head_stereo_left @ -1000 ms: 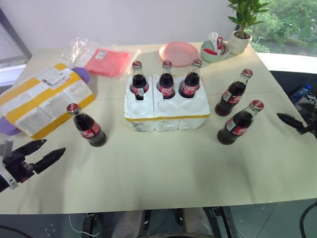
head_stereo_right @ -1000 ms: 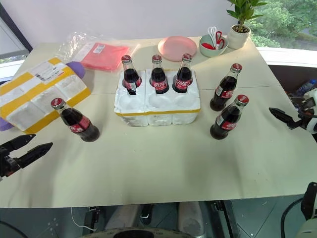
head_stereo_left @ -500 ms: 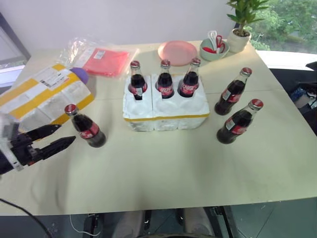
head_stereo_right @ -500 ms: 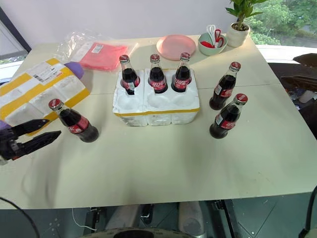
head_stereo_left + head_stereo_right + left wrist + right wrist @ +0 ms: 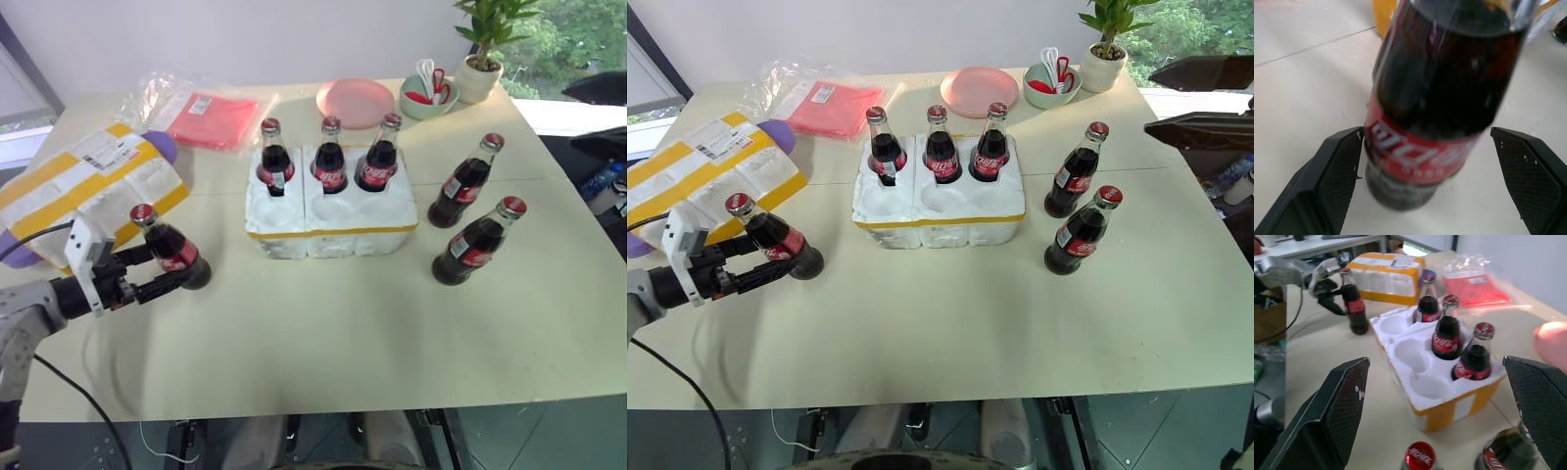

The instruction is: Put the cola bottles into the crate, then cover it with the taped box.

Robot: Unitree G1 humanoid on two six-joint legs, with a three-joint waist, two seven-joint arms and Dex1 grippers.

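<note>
A cola bottle (image 5: 168,249) stands upright on the counter (image 5: 323,323), cap up, dark with a red label, between the wide-open fingers of the left pincer (image 5: 155,272), ungripped. Beyond that pincer, the crate (image 5: 328,217) holds three bottles (image 5: 330,168) in its far row; its near holes are empty. The right pincer (image 5: 1200,103) hangs wide open, empty, above two loose bottles (image 5: 470,240).

bright daylight, soft shadows; left wrist close-up blurred

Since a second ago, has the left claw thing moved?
Yes. The left gripper has moved in toward the lone bottle beside the taped box; its open fingers now flank the bottle.
</note>
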